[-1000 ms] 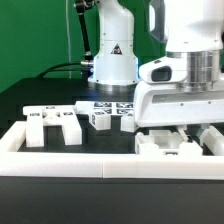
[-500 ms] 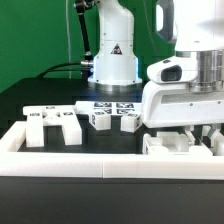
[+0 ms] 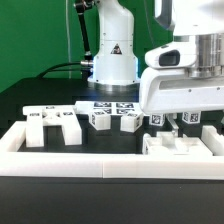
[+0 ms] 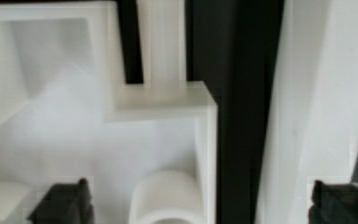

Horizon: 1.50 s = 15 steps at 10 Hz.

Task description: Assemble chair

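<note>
Black table (image 3: pixel 40 100) is seen in front of a green backdrop (image 3: pixel 30 40). It is bounded at the front and on the exterior view's left by a low white border rail (image 3: pixel 100 165).

The arm (image 3: pixel 185 85) fills the exterior view's right, with its white wrist housing hung low over the table. The white robot base (image 3: pixel 112 55), marked with a triangle label, is seen at the back centre.

The chair is not built and is seen as loose white parts spread over the table:
- A large slotted chair part (image 3: pixel 52 125) is laid flat at the exterior view's left, just inside the rail, with tags on top.
- A second chair part (image 3: pixel 180 148) is laid directly below the wrist housing, just behind the front rail. In the wrist view it is shown as a stepped white slab (image 4: pixel 87 110) with a narrow dark slot.
- Two small tagged chair blocks (image 3: pixel 100 121) (image 3: pixel 130 122) are set side by side at centre, close together. Contact between them cannot be told.

The marker board (image 3: pixel 108 104) is seen flat just behind the blocks.

The gripper (image 4: pixel 202 205) is spread wide. Its dark fingertips (image 4: pixel 60 205) are seen far apart in the wrist view, and nothing is clamped between them. The stepped slab, a strip of black table and a long white edge are seen below them. Contact between fingertips and slab cannot be told.
</note>
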{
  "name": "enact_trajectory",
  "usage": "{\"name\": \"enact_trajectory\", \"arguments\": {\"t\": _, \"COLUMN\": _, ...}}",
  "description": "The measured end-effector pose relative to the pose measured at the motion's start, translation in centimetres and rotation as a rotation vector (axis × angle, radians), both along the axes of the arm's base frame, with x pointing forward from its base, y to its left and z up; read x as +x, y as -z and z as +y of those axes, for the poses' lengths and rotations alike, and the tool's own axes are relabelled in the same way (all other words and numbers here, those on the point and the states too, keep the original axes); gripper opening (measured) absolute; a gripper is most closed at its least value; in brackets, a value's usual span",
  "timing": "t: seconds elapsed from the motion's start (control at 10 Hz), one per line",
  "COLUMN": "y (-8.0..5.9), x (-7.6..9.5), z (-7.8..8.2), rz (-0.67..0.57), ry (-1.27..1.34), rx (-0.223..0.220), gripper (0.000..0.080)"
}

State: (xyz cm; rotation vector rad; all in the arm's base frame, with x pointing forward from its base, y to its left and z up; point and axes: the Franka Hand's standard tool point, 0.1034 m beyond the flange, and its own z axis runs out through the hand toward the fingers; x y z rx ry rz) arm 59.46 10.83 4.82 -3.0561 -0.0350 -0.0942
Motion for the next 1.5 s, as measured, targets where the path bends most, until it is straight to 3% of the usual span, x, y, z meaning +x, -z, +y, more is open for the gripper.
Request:
{"name": "enact_trajectory", "arguments": {"t": 0.4, "y": -1.0, "x": -4.2, "z": -1.3, "rz": 0.024, "ry": 0.023, "rx": -0.01, "gripper": 0.0649}}
{"name": "enact_trajectory", "arguments": {"t": 0.6, "y": -1.2, "x": -6.3, "z": -4.1, "rz": 0.041, "ry": 0.043, "rx": -0.025, "gripper": 0.0649}}
{"name": "enact_trajectory", "arguments": {"t": 0.7, "y": -1.2, "x": -6.4, "z": -4.7, "rz": 0.04, "ry": 0.048, "rx": -0.028, "gripper": 0.0649}}
{"name": "enact_trajectory", "arguments": {"t": 1.1, "y": -1.1, "x": -6.6, "z": -4.6, "rz": 0.043, "ry": 0.056, "rx": -0.027, "gripper": 0.0649}}
{"name": "enact_trajectory", "arguments": {"t": 1.3, "y": -1.2, "x": -9.2, "z": -6.9, "rz": 0.076, "ry": 0.156, "rx": -0.038, "gripper": 0.0649}}
{"name": "enact_trajectory", "arguments": {"t": 1.5, "y": -0.8, "x": -10.3, "z": -10.1, "rz": 0.102, "ry": 0.205, "rx": -0.042, "gripper": 0.0649}}
